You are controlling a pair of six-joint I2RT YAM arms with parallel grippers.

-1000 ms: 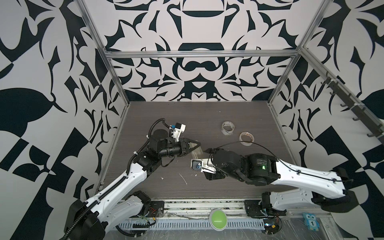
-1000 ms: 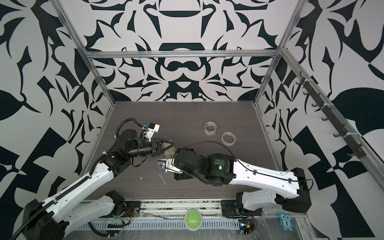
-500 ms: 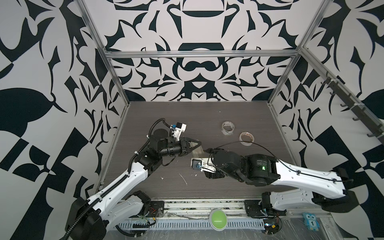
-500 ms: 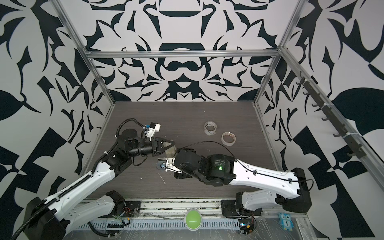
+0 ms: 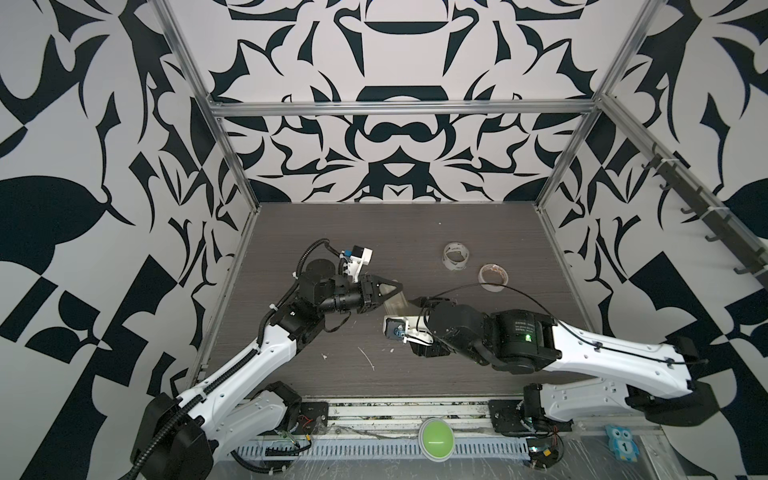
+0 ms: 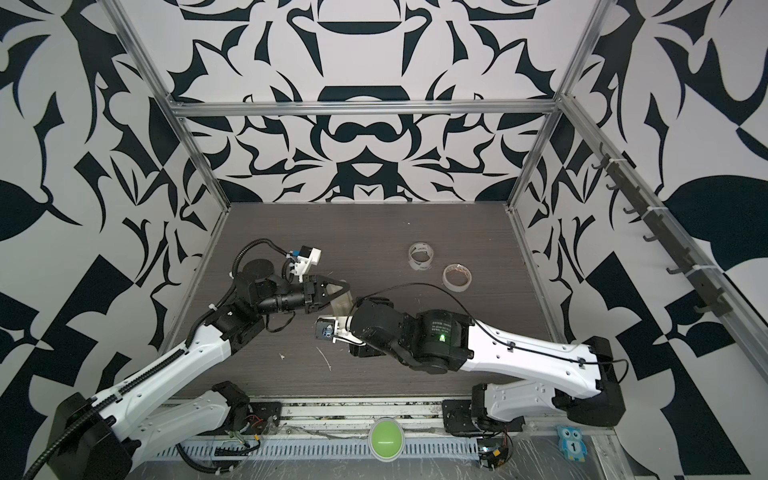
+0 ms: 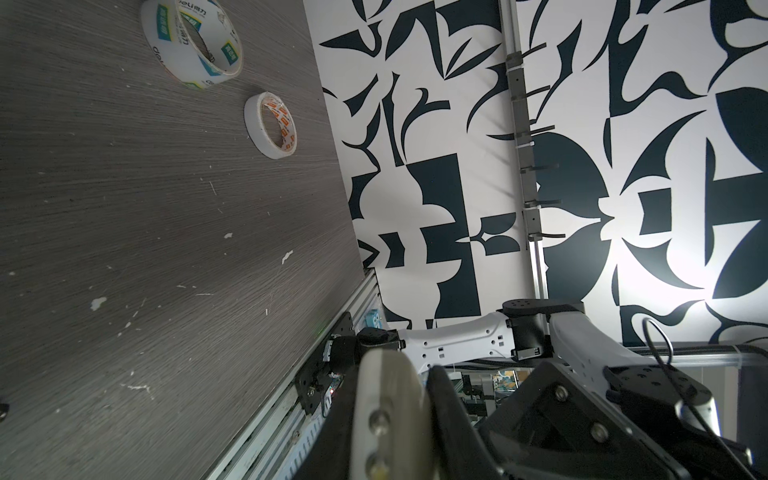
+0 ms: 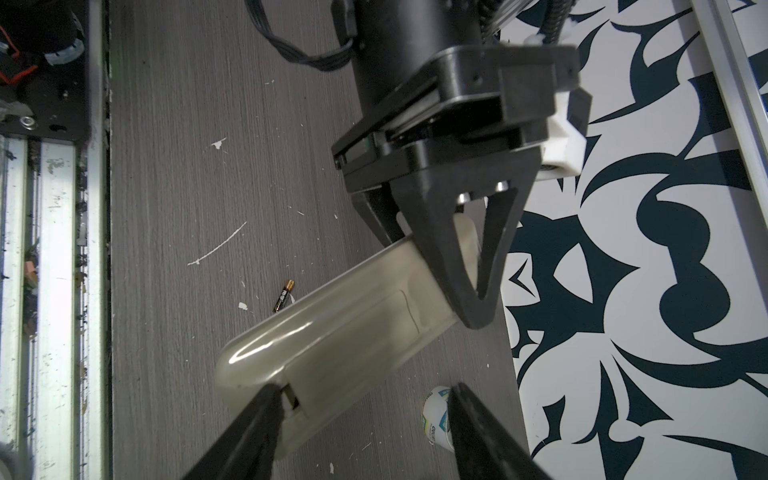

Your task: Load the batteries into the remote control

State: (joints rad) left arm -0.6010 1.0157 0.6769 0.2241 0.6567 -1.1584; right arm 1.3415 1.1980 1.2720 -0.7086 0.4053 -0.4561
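Remote control [image 8: 345, 332], clenched in the left tool [image 5: 395, 288], has edged toward the spread right tool [image 8: 363, 392].

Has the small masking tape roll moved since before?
No. The masking tape roll lies in the same spot, beside the white-and-green tape roll.

L gripper [image 5: 399, 287] w/ remote [image 8: 332, 332] shifted toward R gripper [image 8: 363, 392]; R jaws narrowed slightly.

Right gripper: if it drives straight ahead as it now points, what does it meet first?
Most likely the slim pale plastic remote control, clamped in the left gripper; its end lies between the right gripper's open fingers. Depth unclear.
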